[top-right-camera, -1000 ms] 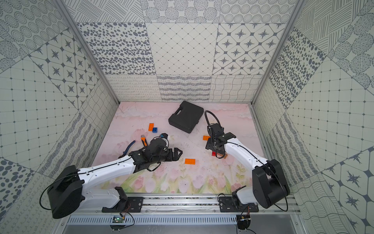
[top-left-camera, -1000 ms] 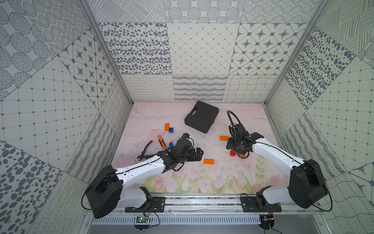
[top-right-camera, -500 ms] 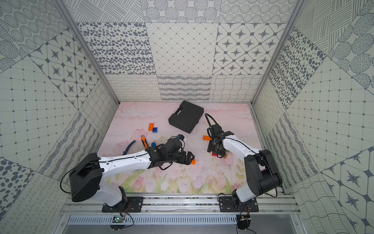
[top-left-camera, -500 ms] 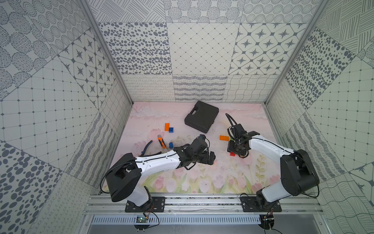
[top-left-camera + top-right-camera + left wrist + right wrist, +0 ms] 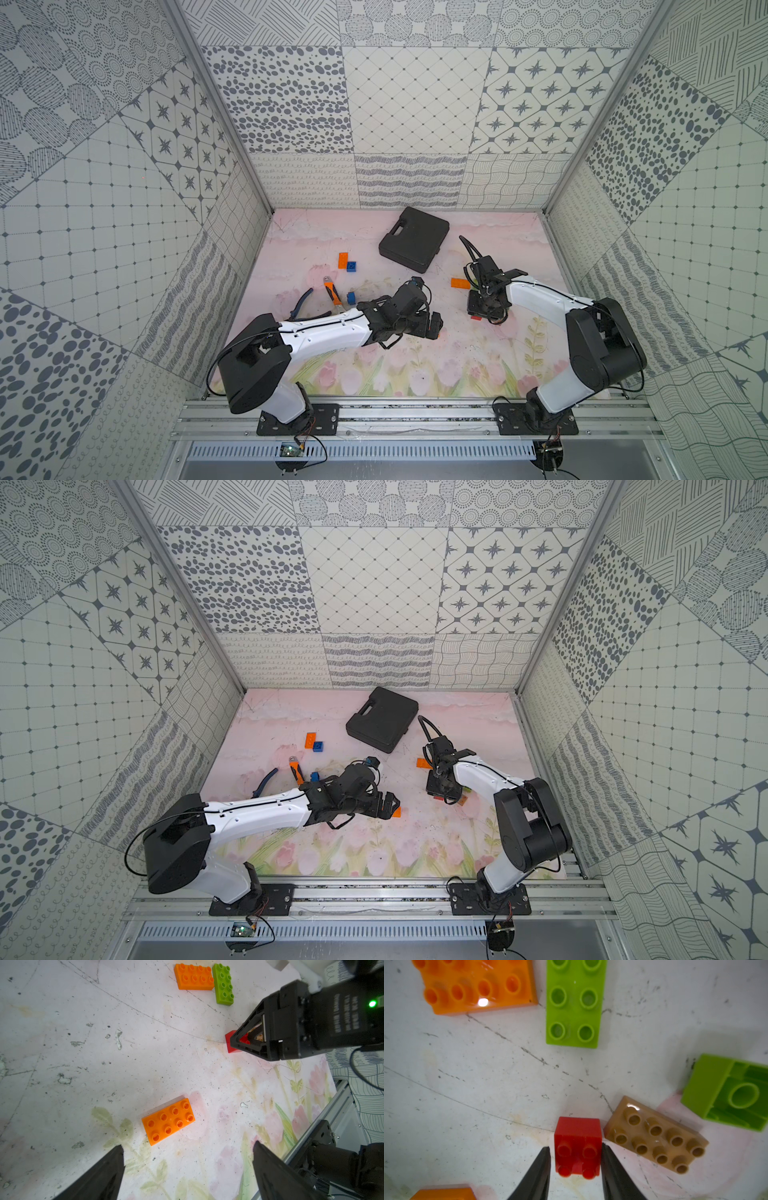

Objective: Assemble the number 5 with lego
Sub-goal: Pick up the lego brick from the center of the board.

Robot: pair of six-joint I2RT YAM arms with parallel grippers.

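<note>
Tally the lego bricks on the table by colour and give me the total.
Orange bricks: 3
Green bricks: 2
Blue bricks: 2
Red brick: 1
Brown brick: 1
Total: 9

The brown brick [image 5: 656, 1136] crowds one side of the red brick [image 5: 578, 1142], lying just beside it with a corner almost touching. The opposite side is bare desk [image 5: 467, 1105]. More bare desk separates the red brick from the long green brick [image 5: 574, 1001] and orange brick [image 5: 477, 987] beyond.
</note>
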